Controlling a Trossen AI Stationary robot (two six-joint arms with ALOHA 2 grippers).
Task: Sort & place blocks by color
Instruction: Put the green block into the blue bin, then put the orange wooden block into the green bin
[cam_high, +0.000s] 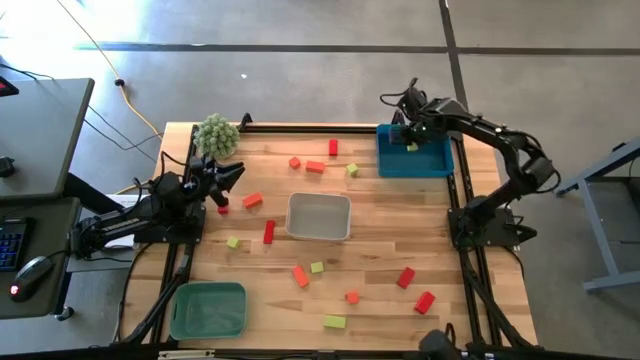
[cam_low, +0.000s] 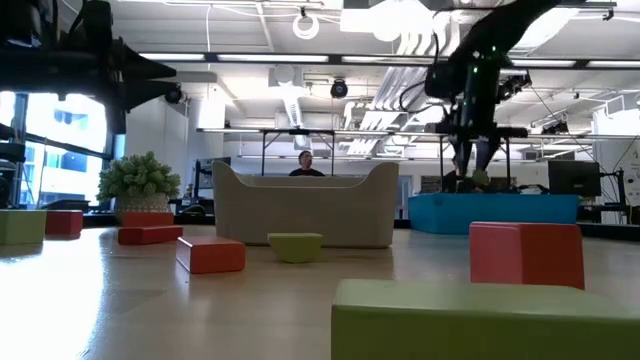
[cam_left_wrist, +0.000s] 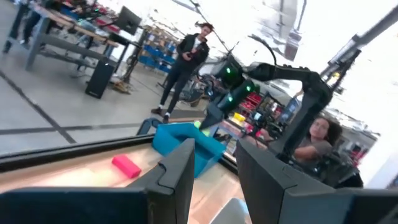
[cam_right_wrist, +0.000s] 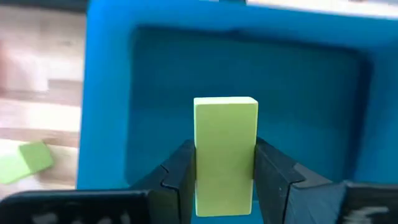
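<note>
One yellow-green block (cam_right_wrist: 225, 124) lay roughly level between the fingers of the right gripper (cam_right_wrist: 225, 163), pinched toward one end on its two side faces and hanging over the floor of the blue tray (cam_right_wrist: 106, 93) at the far right of the worktop (cam_high: 380, 250). The tray looked empty beneath it. To finish the step well, I would lower the block until it nearly touched the tray floor, keep it clear of the walls, and only then ease the fingers apart. It was a long piece held toward one end, so dropping it from height could make it tumble or bounce out.

The left gripper (cam_left_wrist: 214, 149) waited at the far left, beside the fuzzy green plant (cam_high: 217, 133). Its fingers were drawn in to a narrow gap and held nothing.

Counted from above:
- Five yellow-green blocks, the held one included. The other four lay loose: one (cam_high: 352, 170) just left of the blue tray and three nearer.
- Ten red or orange-red blocks (cam_high: 405, 277) were scattered over the worktop, one small red piece (cam_high: 222, 208) lying close to the left gripper.
- Three trays: the blue one, a grey tray (cam_high: 319, 217) in the middle, and a green tray (cam_high: 208, 308) at the near left. None held a block yet.
</note>
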